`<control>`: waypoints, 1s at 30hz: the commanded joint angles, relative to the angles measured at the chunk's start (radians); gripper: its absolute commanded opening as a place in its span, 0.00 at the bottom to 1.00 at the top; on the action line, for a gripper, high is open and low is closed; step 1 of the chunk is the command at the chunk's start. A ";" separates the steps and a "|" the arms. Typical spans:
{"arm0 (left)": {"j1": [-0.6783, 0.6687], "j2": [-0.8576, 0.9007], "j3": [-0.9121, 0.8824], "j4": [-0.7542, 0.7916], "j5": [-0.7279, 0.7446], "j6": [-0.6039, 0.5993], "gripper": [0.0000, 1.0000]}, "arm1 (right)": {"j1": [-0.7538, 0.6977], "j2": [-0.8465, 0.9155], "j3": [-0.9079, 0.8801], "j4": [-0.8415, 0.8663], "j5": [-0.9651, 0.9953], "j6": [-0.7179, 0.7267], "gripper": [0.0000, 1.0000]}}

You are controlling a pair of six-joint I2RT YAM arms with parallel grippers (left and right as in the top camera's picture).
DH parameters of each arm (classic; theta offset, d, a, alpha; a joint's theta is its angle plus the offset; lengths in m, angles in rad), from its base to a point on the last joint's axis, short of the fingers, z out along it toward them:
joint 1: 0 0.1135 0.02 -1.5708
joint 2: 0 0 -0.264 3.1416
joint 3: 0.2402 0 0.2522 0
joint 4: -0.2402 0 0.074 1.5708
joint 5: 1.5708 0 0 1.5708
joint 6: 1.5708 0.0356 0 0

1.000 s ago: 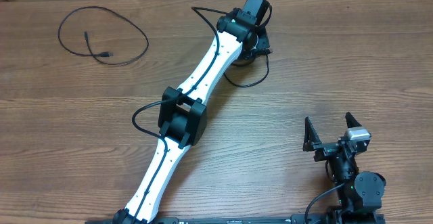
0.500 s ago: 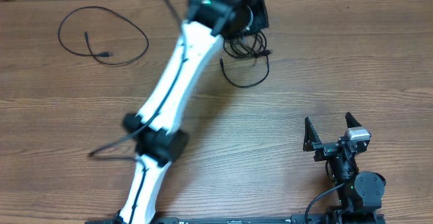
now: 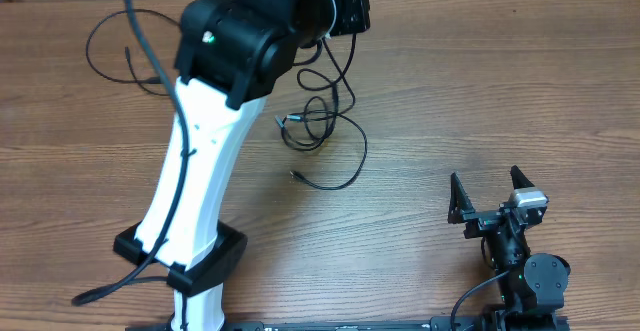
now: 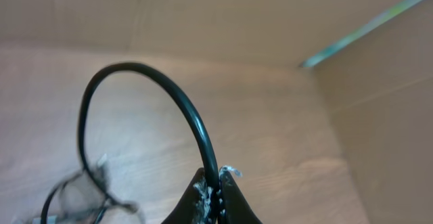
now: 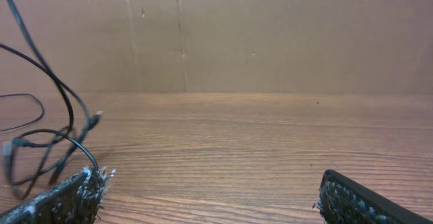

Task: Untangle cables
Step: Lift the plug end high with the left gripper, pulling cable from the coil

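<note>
Wooden table [image 3: 500, 91], one cable loop [image 3: 90, 53], one cable tangle [image 3: 318, 121] pinched by left gripper [image 4: 213, 183], right gripper [image 3: 487, 186] gaping

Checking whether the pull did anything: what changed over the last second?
The left gripper, shut on a cable, rose and swung left, lifting the bundle, which has drawn out from a tight clump into long loose strands. The separate loop and the open right gripper stayed put.
</note>
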 commanded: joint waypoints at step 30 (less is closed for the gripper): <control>0.010 -0.073 0.006 0.338 0.164 -0.143 0.04 | -0.002 -0.002 -0.010 0.005 0.005 -0.005 1.00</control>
